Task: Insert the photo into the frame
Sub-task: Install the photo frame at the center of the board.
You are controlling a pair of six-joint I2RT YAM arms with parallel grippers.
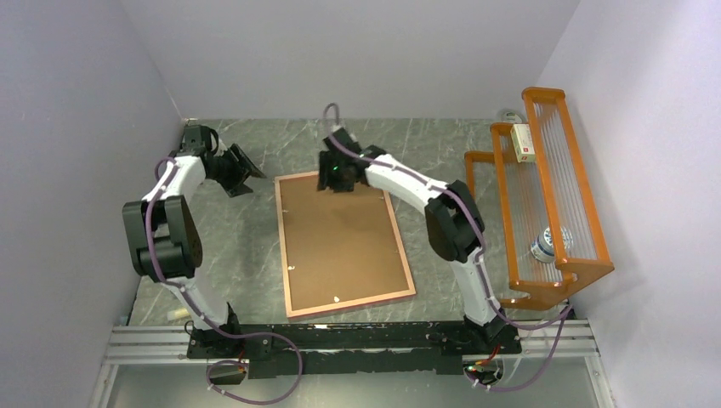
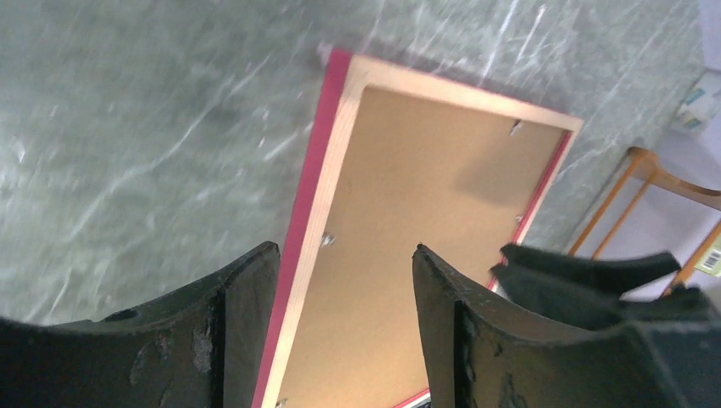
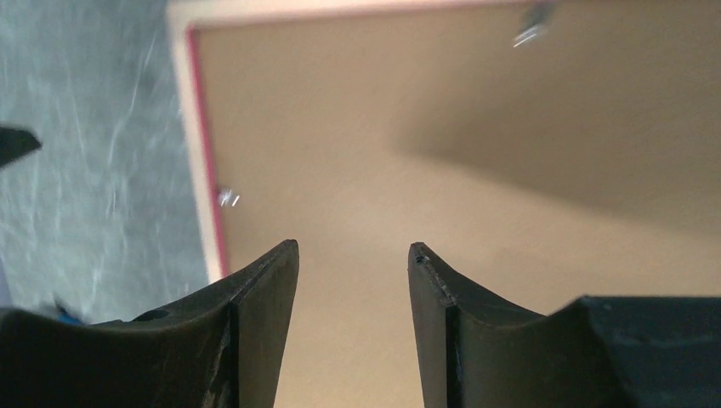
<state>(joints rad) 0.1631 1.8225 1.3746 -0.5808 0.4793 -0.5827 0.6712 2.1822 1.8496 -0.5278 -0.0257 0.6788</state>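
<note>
**Desk:** Where is the frame (image 1: 284, 246)?

**Photographer:** Flat on the grey marbled table (image 1: 246, 255), between the two arms, back side up. The pale wood rim faces the camera and a pink edge shows along its sides. A brown backing board (image 1: 340, 238) fills the opening. From above, the frame sits slightly turned, its long sides running away from the arm bases.

**Desk:** And the left gripper (image 2: 344, 248)?

**Photographer:** It hangs over bare table near the frame's far left corner, clear of the frame. Its jaws stand well apart with nothing between them. The wrist camera looks through the gap at the frame's long rim, where a small metal tab (image 2: 327, 240) shows on the wood.

**Desk:** The right gripper (image 3: 353, 246)?

**Photographer:** It is over the far end of the frame, pointing down at the board. The jaws are parted with only brown board between them, so it holds nothing. I cannot tell whether the fingertips touch the board.

**Desk:** Anything else in the shot?

**Photographer:** An orange wire rack (image 1: 561, 285) stands along the right wall, well apart from the frame. A small white box (image 1: 523, 143) sits on its upper shelf and a round tin (image 1: 544, 245) lower down.
</note>
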